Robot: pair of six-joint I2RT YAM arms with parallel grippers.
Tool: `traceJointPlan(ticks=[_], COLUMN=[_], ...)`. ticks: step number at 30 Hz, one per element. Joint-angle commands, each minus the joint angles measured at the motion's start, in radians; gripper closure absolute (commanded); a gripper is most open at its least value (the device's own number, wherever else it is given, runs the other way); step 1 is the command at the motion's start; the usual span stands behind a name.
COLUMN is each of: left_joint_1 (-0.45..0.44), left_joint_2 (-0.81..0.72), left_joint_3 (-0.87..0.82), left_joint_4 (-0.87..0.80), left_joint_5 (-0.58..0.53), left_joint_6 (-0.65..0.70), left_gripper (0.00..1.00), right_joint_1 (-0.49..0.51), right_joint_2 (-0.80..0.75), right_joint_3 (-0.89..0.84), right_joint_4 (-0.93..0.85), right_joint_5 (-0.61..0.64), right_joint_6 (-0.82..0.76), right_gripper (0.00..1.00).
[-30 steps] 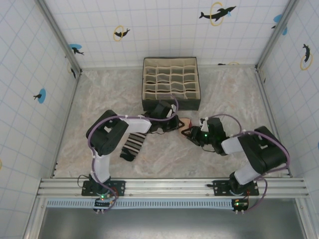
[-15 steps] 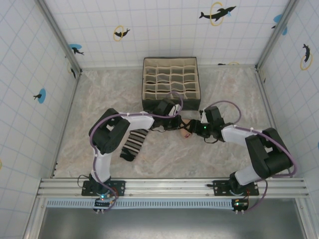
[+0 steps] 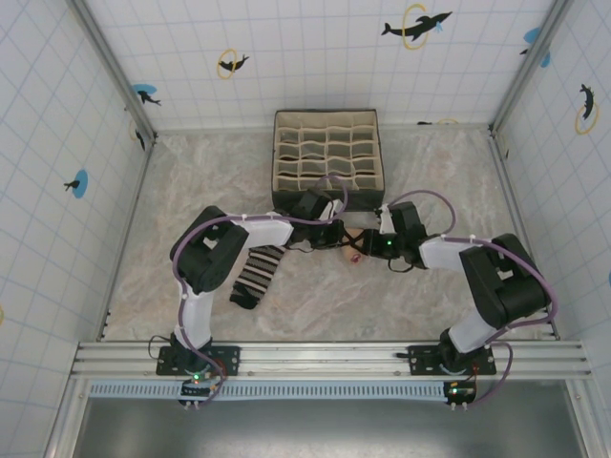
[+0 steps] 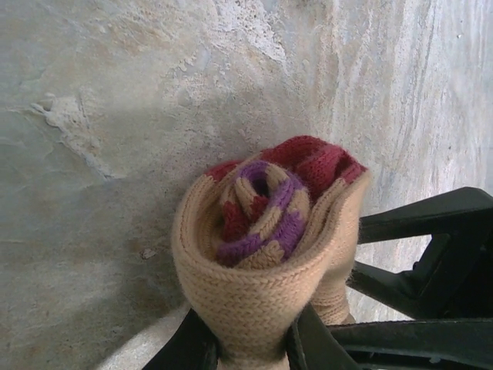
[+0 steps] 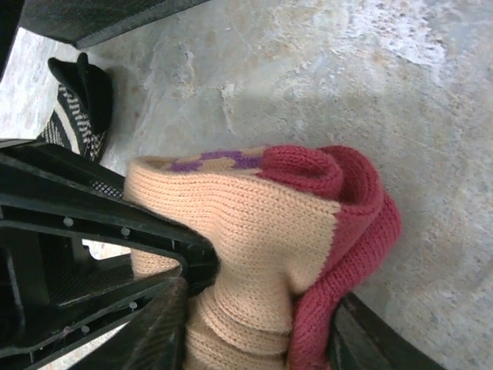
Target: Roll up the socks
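Just in front of the organiser box (image 3: 325,201), on the marbled desk (image 3: 430,181), sits the tan sock (image 3: 352,244), wound into a loose roll with its purple-striped and dark red layers spiralled at the centre. The left gripper (image 3: 336,236) has its jaws nearly closed, pinching the roll's outer tan layer. The right gripper (image 3: 368,246) meets the tan sock from the opposite side, jaws partly apart and pressed against the fabric on both sides. The striped sock (image 3: 256,275) lies flat, front-left of the box.
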Motion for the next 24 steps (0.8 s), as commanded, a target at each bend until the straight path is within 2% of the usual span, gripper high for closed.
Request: traceJointPlan(ticks=[1, 3, 8, 10, 11, 18, 24], left_joint_1=[-0.026, -0.026, -0.024, -0.023, -0.023, -0.020, 0.010], left_joint_2=[0.073, 0.071, 0.041, 0.028, 0.021, -0.069, -0.196], left_joint_3=[-0.032, -0.037, -0.051, -0.053, -0.051, -0.018, 0.026], left_joint_4=[-0.059, -0.054, -0.055, -0.054, -0.054, -0.086, -0.171], left_joint_5=[0.003, 0.001, -0.022, -0.023, -0.025, -0.059, -0.134], left_joint_6=[-0.022, -0.031, -0.046, -0.059, -0.067, -0.072, -0.015], left_gripper=[1.00, 0.92, 0.58, 0.48, 0.44, 0.34, 0.31], right_joint_1=[0.053, 0.057, 0.056, 0.055, 0.054, 0.050, 0.053], right_joint_2=[0.084, 0.091, 0.061, 0.029, 0.007, -0.166, -0.284], right_joint_3=[-0.056, -0.067, -0.092, -0.099, -0.101, -0.061, 0.022], right_joint_4=[-0.053, -0.038, -0.022, -0.023, -0.027, -0.103, -0.228], right_joint_5=[0.016, 0.019, 0.025, 0.027, 0.067, 0.169, 0.258], right_joint_6=[-0.011, 0.003, 0.014, 0.013, 0.013, -0.027, -0.086], right_gripper=[0.63, 0.73, 0.96, 1.00, 1.00, 1.00, 1.00])
